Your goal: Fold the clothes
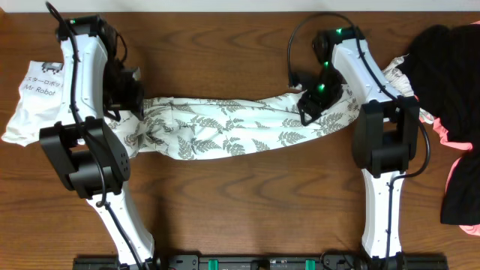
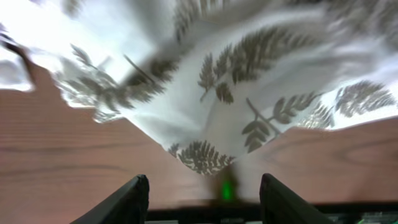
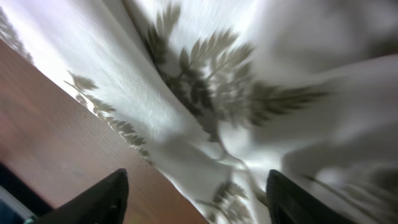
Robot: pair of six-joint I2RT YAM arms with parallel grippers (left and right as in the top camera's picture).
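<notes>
Clothes [image 1: 240,124]: lying stretched in a band across the table [image 1: 247,202].
Left gripper [image 2: 204,193]: fingers standing apart — gripping nothing.
Right gripper [image 3: 198,193]: fingers standing apart over the clothes.

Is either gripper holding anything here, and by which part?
Nothing is held. The left gripper and right gripper both stand open at the ends of the long white fern-printed fabric garment.

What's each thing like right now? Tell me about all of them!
Fern-print garment: bunched into a long strip, not folded.
White shirt: crumpled, print facing up.
Black garment: heaped.
Pink garment: crumpled among the black one.
Left end effector: open, empty.
Right end effector: open, at the fabric.
</notes>
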